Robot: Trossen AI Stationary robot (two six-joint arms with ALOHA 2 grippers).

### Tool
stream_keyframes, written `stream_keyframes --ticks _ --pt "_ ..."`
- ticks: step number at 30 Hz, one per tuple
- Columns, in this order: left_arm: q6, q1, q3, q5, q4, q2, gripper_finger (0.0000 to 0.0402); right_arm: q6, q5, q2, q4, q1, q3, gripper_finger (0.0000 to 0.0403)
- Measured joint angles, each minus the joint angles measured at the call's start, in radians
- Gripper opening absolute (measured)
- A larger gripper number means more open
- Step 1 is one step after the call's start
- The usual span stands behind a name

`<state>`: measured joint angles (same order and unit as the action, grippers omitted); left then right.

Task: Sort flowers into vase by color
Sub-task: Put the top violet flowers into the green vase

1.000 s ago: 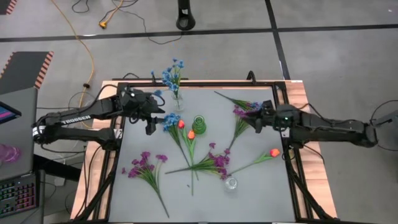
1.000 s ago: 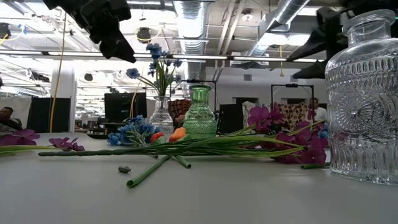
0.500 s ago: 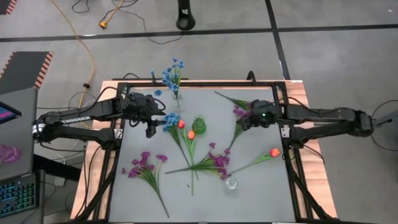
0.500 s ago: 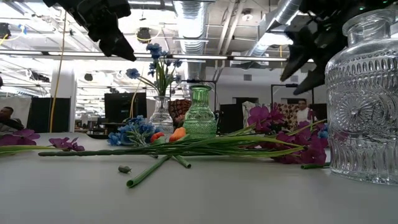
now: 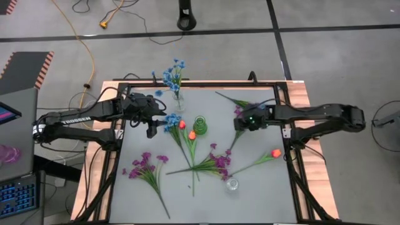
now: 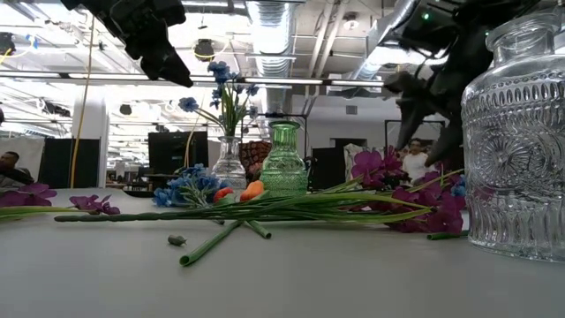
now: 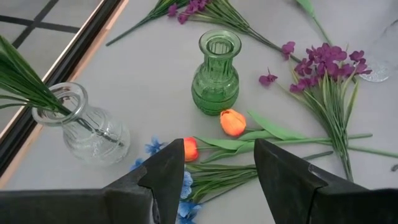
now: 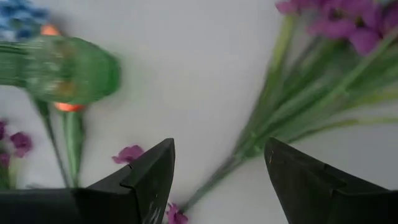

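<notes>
From above, the green vase [image 5: 199, 123] stands mid-table. At its 9 o'clock hovers the left gripper [image 5: 152, 125] over a blue sprig [image 5: 171, 120]; at 3 o'clock the right gripper [image 5: 240, 122] hangs above a purple sprig [image 5: 241, 127].

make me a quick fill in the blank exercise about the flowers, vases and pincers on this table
1. The clear vase at the table's far edge holds ____ flowers.
2. The green vase holds ____ flowers.
3. The right pincer hangs open over a ____ sprig.
4. The left pincer, also open, hangs by the two orange ____ buds lying beside the green vase.

Missing words: blue; no; purple; tulip
</notes>
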<state>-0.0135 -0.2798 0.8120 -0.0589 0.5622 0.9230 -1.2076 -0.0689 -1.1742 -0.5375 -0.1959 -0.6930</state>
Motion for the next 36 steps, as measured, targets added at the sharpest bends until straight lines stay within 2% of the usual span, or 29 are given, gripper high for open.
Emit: stream_keyframes --ticks 8,24,32,36 --pt "0.000 0.000 0.000 0.000 0.001 0.000 0.0180 -0.108 0.017 -0.075 -0.062 -0.001 0.000 0.0276" --pt "-0.003 0.000 0.000 -0.001 0.003 0.016 0.0180 -0.193 0.016 -0.284 -0.004 -0.001 0.000 0.0276" --pt "-0.022 0.001 0.001 0.003 0.009 0.052 0.0180 -0.220 0.009 -0.316 0.038 -0.004 -0.003 0.0276" --pt "0.020 0.001 0.001 0.004 0.003 0.062 0.0180 -0.243 -0.014 -0.314 0.038 -0.003 -0.003 0.0276"
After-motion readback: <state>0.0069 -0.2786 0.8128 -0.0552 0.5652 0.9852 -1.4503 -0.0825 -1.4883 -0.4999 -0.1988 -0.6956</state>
